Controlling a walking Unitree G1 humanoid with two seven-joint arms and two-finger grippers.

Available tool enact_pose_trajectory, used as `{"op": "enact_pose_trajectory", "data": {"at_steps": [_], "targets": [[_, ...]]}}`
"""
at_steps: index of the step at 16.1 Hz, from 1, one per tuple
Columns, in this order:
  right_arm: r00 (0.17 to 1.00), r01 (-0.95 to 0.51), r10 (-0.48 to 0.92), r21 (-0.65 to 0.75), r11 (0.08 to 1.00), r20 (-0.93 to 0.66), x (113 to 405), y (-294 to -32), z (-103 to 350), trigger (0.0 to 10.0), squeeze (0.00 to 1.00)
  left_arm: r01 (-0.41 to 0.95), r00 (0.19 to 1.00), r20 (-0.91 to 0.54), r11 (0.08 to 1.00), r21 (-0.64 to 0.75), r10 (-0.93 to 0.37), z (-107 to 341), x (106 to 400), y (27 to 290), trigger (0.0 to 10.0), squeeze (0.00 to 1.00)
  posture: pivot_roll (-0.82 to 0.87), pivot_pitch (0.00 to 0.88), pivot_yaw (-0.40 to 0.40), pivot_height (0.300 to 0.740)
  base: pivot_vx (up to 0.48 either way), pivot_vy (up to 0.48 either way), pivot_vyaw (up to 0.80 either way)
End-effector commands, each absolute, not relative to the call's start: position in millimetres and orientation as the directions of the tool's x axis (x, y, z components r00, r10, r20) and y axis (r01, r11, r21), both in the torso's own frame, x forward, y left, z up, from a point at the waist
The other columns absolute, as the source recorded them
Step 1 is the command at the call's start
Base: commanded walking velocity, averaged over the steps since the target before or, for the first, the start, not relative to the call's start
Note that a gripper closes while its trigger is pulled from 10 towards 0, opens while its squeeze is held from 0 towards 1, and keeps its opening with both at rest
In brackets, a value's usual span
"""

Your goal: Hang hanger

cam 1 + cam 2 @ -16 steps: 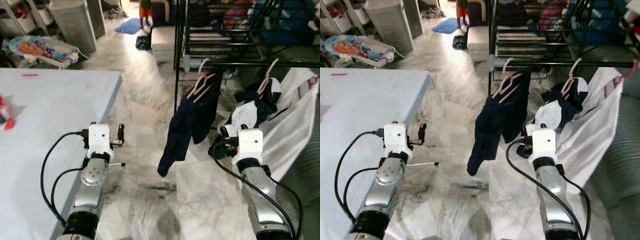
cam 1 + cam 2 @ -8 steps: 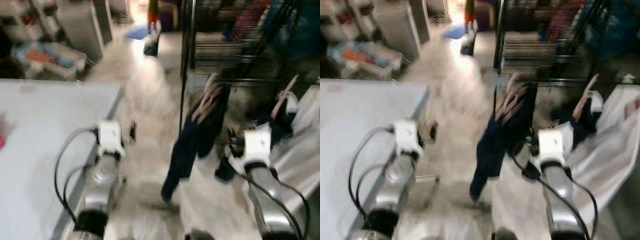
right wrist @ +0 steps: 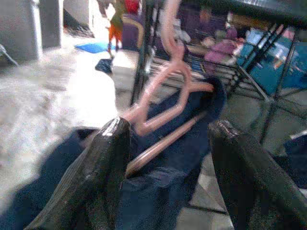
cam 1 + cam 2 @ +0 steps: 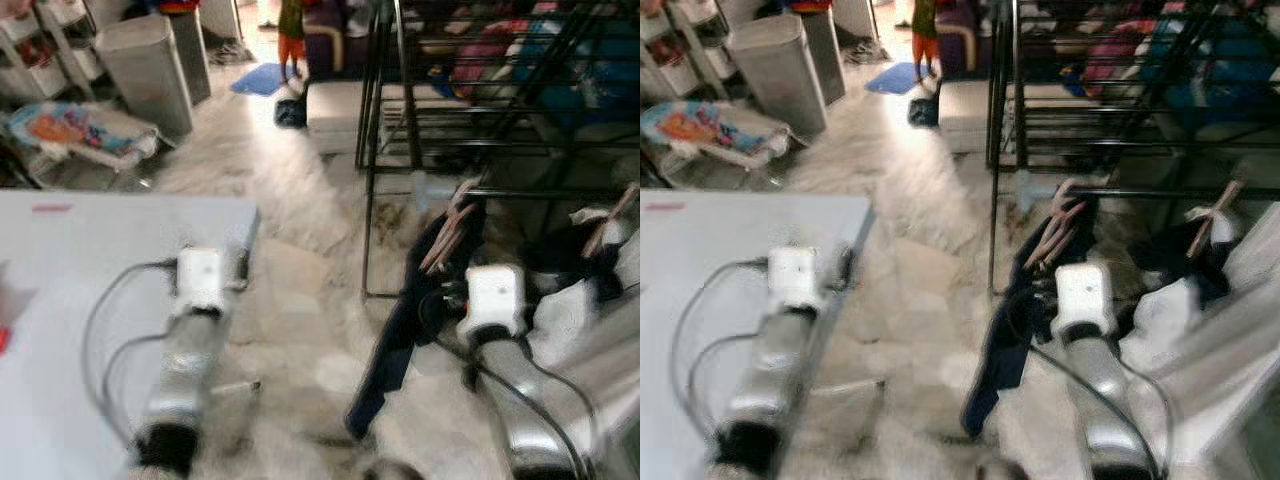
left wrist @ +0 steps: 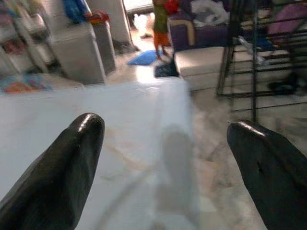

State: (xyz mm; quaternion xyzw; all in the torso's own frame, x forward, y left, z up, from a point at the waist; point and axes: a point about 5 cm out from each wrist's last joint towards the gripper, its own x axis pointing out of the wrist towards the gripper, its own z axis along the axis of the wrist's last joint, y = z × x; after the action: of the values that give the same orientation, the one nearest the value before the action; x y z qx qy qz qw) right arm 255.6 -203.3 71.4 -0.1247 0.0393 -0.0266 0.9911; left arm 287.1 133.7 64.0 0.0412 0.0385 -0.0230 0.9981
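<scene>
Pink hangers [image 4: 450, 225] carrying a navy garment [image 4: 398, 335] hang from the black rack's rail [image 4: 540, 190]. My right arm [image 4: 495, 298] is raised just beside and below them. In the right wrist view my right gripper [image 3: 168, 127] is open, and the pink hangers [image 3: 165, 98] and navy cloth sit just ahead of its spread fingers [image 3: 108, 158], untouched. My left arm [image 4: 198, 285] reaches forward at the corner of the pale blue table [image 4: 90, 240]. The left gripper [image 5: 165, 123] is open over that table with nothing in it.
Another pink hanger [image 4: 612, 212] with dark and white clothes hangs further right, above a white cloth [image 4: 600, 350]. A grey bin [image 4: 150, 60], a baby bouncer [image 4: 75, 125], a blue mat [image 4: 262, 78] and a person [image 4: 292, 35] are at the back. Marble floor lies between table and rack.
The whole picture has shifted and blurred, so the camera moved. The pink hangers and navy garment now sit closer to my right wrist than a second ago.
</scene>
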Motion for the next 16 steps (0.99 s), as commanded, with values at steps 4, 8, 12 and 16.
{"op": "enact_pose_trajectory", "data": {"at_steps": [4,8,12,16], "targets": [[0.996,0.061,-0.073,-0.238,0.969,-0.041,264,-199,79,10.0,0.0,0.016,0.998,-0.064,0.994,0.107,-0.009,68,289,148,10.0,0.0,-0.03,0.0,0.052,0.74,0.0,0.0,0.0],[0.988,0.033,-0.063,-0.204,0.978,-0.142,281,-195,76,10.0,0.0,0.03,0.997,-0.079,0.994,0.104,-0.022,67,288,145,10.0,0.0,-0.02,0.0,0.046,0.74,0.0,0.0,0.0],[0.925,0.075,-0.154,-0.231,0.97,-0.349,280,-197,47,10.0,0.0,0.093,0.99,-0.112,0.992,0.087,-0.083,62,285,136,10.0,0.0,-0.02,0.0,0.044,0.74,0.0,0.0,0.0],[0.875,0.066,-0.164,-0.223,0.973,-0.455,279,-200,29,10.0,0.0,0.126,0.986,-0.116,0.989,0.08,-0.116,62,287,131,10.0,0.0,-0.02,0.0,0.046,0.74,0.0,0.0,0.0]]}}
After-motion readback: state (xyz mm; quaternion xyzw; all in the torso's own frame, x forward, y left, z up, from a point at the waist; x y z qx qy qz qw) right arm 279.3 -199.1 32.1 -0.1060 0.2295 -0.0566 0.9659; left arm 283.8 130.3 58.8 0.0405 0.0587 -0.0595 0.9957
